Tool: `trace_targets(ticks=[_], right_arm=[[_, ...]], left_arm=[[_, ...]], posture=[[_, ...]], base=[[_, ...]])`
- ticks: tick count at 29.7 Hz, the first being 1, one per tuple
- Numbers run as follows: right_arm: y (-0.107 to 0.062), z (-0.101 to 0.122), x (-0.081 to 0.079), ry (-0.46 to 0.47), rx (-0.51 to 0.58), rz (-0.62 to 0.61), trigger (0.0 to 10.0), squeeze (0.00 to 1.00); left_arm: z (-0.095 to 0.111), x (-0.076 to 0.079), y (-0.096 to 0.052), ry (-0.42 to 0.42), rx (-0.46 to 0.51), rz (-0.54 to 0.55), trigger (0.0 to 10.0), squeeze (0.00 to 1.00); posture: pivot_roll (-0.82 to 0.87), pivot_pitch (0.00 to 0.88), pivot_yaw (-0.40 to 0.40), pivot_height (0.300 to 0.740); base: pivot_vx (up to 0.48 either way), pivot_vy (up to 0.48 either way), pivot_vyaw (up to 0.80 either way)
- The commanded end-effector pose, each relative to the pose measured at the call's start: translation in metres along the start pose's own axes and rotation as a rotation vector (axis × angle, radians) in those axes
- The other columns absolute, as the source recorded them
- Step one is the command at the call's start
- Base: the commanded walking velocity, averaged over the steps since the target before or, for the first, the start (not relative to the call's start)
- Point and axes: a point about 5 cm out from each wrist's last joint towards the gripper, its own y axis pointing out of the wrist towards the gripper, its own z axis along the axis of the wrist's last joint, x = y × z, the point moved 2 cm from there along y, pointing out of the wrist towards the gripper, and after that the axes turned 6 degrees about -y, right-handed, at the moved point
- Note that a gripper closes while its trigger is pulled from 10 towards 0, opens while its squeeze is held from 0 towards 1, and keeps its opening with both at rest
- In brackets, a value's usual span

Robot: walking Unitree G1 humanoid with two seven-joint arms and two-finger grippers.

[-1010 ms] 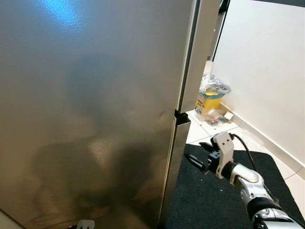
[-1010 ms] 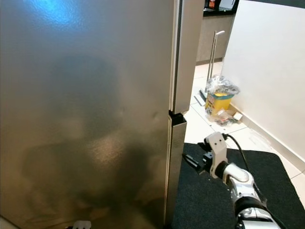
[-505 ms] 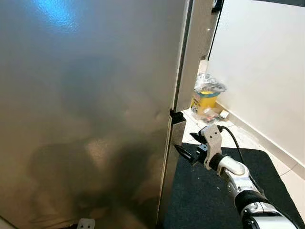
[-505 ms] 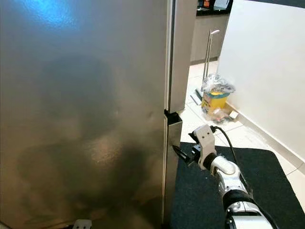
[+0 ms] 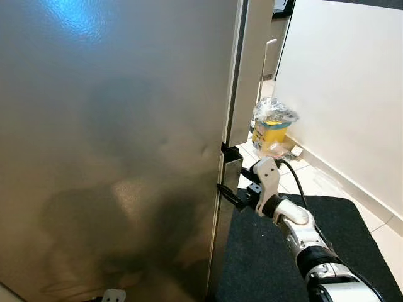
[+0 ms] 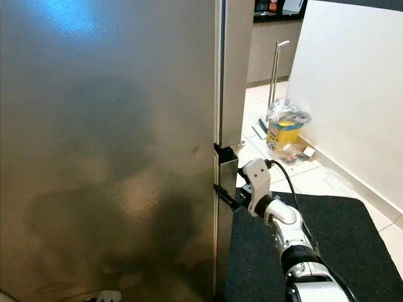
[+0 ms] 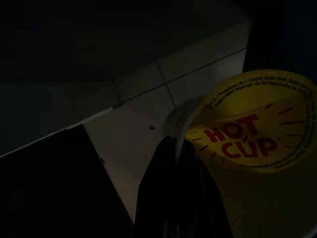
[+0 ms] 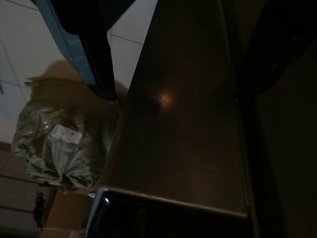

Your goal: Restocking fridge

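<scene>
A tall steel fridge (image 5: 126, 145) stands right in front of me, both doors closed, with a dark gap (image 5: 228, 153) between the upper and lower door. My right gripper (image 5: 229, 192) is open at the right edge of the lower door (image 8: 183, 124), just below that gap. In the right wrist view its fingers (image 8: 84, 44) stand on either side of that edge. My left gripper (image 7: 173, 198) is shut on a yellow cup (image 7: 257, 144) with "HOT CUP" printed on the lid, held low over a tiled floor in the dark.
A black mat (image 5: 283, 251) lies on the floor to the right of the fridge. A white wall (image 5: 340, 94) closes off the right side. Behind the mat stand a yellow bin (image 5: 272, 129) with a plastic bag and a thin metal stand (image 6: 277, 69).
My right arm has reached left across the mat, and its open gripper has come from clear of the fridge to the lower door's edge. The view has shifted slightly.
</scene>
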Motion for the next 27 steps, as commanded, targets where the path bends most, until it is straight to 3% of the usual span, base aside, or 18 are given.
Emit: trace_targets(ticks=[1,10,27], right_arm=[[0.008,0.010,0.000,-0.044,0.021,-0.012,10.0,0.00],[0.001,0.007,0.027,-0.067,-0.034,-0.236,10.0,0.00],[-0.014,0.007,0.057,-0.091,-0.063,-0.410,10.0,0.00]], left_arm=[[-0.002,0.000,0.000,0.012,-0.008,-0.001,10.0,0.00],[-0.001,-0.002,0.000,0.014,-0.005,0.001,10.0,0.00],[-0.001,-0.002,0.000,0.008,-0.005,0.001,10.0,0.00]], posture=[[-0.03,0.000,0.003,0.740],[-0.02,0.000,0.003,0.740],[-0.02,0.000,0.004,0.740]], base=[[0.000,0.000,0.00],[0.000,0.000,0.00],[0.000,0.000,0.00]])
